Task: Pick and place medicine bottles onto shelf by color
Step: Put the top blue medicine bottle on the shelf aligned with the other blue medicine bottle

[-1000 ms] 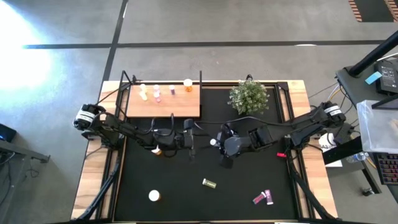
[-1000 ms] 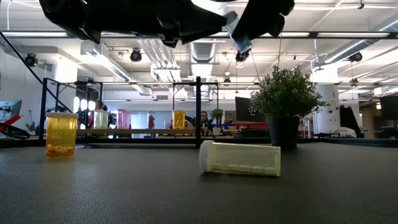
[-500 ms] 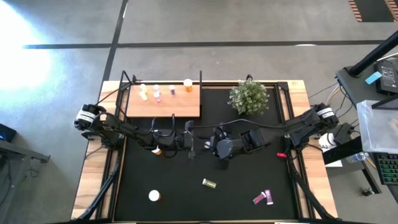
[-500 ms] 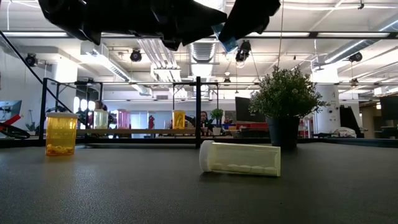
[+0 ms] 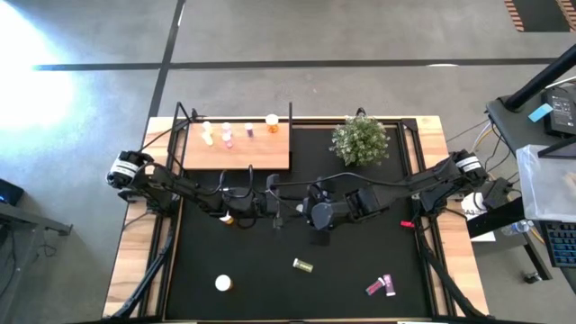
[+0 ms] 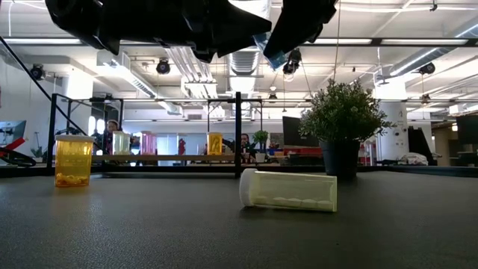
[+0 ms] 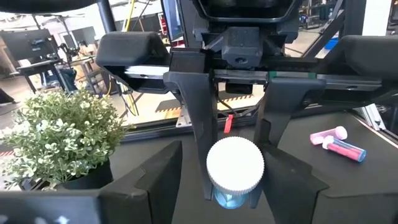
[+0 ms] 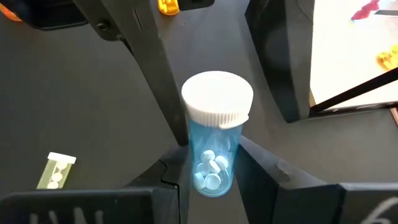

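- The right gripper point(image 5: 309, 213) grips a blue bottle point(image 8: 211, 155) low on its body. Its fingers are narrow and clamped, and the white cap points away towards the left arm.
- Over the last second this gripper has slid a little towards 9 o'clock across the middle of the mat point(image 5: 360, 270), carrying the bottle clear of the surface.
- The left gripper point(image 5: 281, 209) has held its place at the mat's centre, facing 3 o'clock. Its fingers are about half spread and have barely narrowed.
- That slide has put the cap between the left fingers point(image 8: 146, 74), one on each side. On one side a gap shows; on the other I cannot tell whether finger and cap touch.
- This reads as a mid-air handover. The bottle is now placed for the left fingers to close, but the right arm alone bears it.
- The shelf point(image 5: 261, 153) lies at 11 o'clock from the grippers, on the left arm's side, so the pass suits the placing.
- Four bottles stand along its far edge, none of them blue that I can make out.
- Risk: if the right fingers let go before the left ones bite, the bottle drops onto the mat.
- Other bottles lie on the mat towards 6 o'clock, not yet sorted.
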You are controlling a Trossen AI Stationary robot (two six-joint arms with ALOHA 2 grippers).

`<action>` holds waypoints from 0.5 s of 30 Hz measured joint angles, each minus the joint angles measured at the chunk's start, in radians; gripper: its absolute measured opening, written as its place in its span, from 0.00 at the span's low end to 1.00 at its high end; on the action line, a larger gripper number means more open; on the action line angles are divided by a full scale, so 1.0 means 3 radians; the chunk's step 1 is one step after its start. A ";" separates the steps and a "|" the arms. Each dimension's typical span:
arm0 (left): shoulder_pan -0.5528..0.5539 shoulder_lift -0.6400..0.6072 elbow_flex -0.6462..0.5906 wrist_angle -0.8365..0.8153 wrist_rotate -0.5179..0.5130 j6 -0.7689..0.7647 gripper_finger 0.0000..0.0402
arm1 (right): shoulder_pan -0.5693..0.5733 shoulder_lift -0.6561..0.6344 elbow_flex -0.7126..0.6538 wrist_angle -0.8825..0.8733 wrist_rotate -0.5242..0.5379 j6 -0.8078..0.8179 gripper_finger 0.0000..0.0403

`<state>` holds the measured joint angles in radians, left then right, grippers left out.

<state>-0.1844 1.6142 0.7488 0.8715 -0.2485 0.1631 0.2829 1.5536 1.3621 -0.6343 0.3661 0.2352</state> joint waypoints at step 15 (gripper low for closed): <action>0.0000 0.0000 -0.0007 0.0001 0.0031 0.0000 0.27 | -0.0001 -0.0010 0.0000 -0.0024 0.0013 -0.0008 0.23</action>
<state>-0.1844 1.6142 0.7467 0.8719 -0.2394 0.1631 0.2825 1.5505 1.3621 -0.6415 0.3698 0.2327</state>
